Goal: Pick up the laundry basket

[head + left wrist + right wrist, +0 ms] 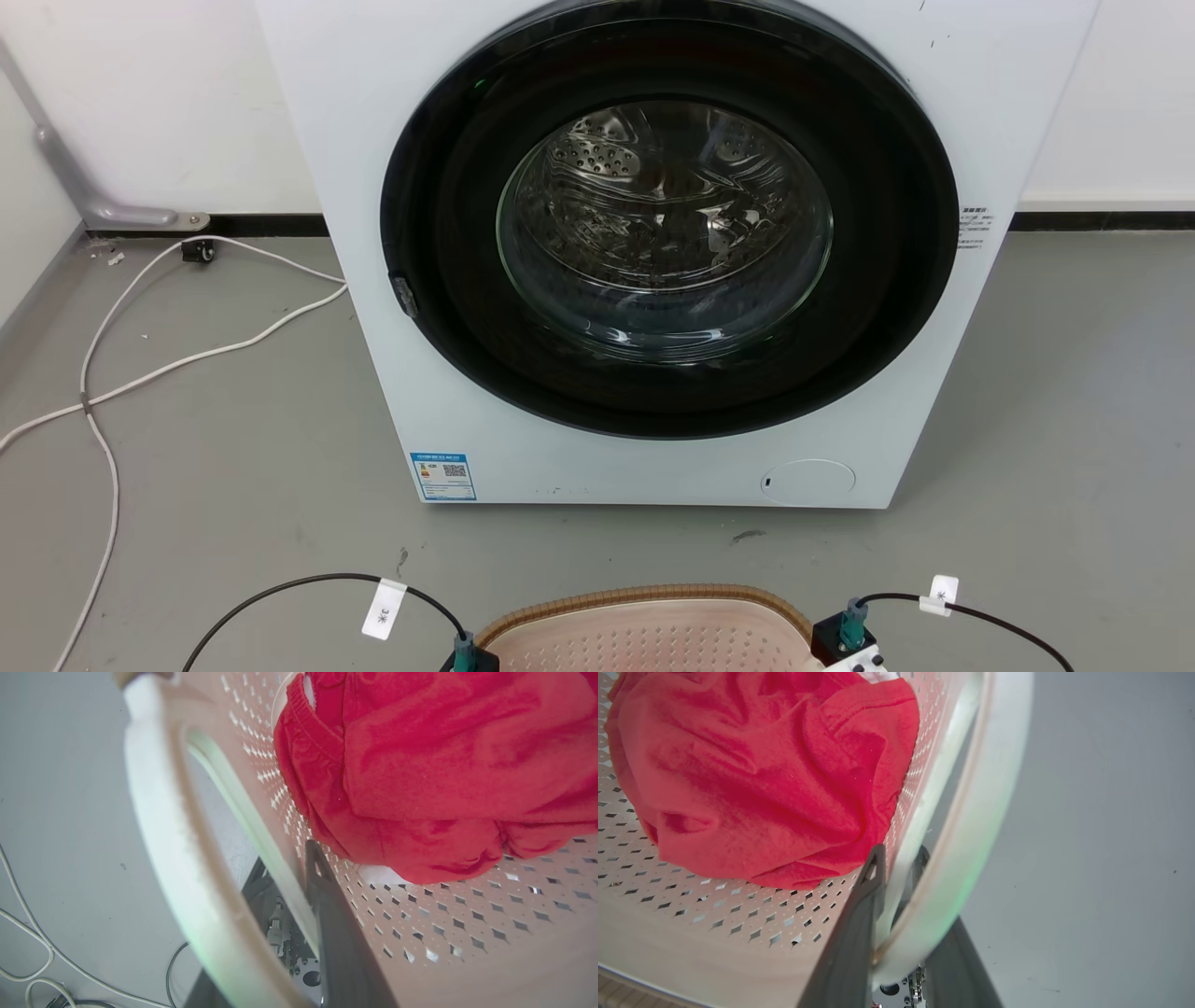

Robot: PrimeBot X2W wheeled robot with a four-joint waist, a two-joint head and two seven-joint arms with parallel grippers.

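Two grippers, both on the laundry basket [653, 594], one per side handle.

- left gripper [286, 858]: fingers straddle the left-side handle [159, 826]. One finger lies flat on the perforated wall inside the basket, and the other sits outside, showing dark through the handle opening. Jaws closed onto the handle band; no gap visible on the inner finger.
- right gripper [900, 854]: mirror setup on the right-side handle [985, 812]. The inner finger is against the inside wall and the outer finger is behind the white band, which is pinched between them.

Basket position, head view: at the bottom edge, centred, just in front of the washer [373, 280] but not touching it, with a strip of grey floor [233, 448] between them. Only the brown woven rim and the far end of the pink perforated interior are in frame. I can't tell whether the base is on the floor or off it.

Load: crumpled red clothing with some white cloth sits on the basket bottom, bunched toward the wall near each inner finger.

Other items: the washer door is closed, with the steel drum visible through the glass. A white cable [187, 355] loops on the floor left of the washer, well apart from the basket.
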